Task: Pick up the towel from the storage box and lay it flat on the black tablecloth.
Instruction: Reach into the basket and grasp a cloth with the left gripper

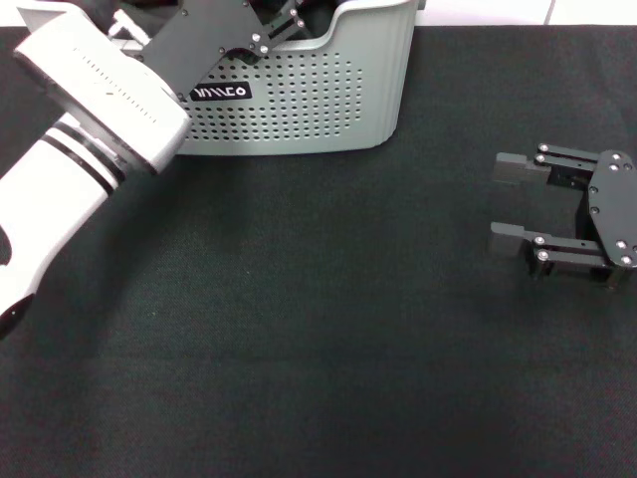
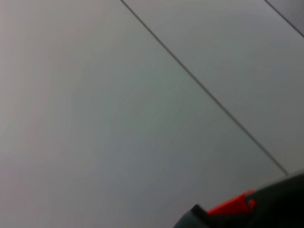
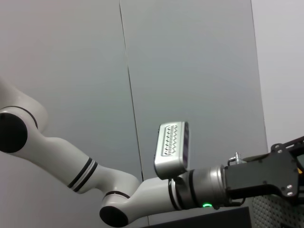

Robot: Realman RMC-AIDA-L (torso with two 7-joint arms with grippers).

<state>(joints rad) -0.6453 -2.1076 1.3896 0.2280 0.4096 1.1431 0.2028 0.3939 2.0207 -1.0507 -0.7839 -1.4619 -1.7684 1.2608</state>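
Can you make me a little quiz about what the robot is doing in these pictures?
1. True or false: the right hand is inside the storage box.
2. Which hand reaches over the storage box? A) left B) right C) both
3. Fill in: the right hand hovers with its fingers ____ over the black tablecloth.

Key:
1. False. It is off to the right of the box, over the cloth.
2. A. The left hand goes over the rim; its fingertips are above the box, out of view, and no towel shows.
3. Open.
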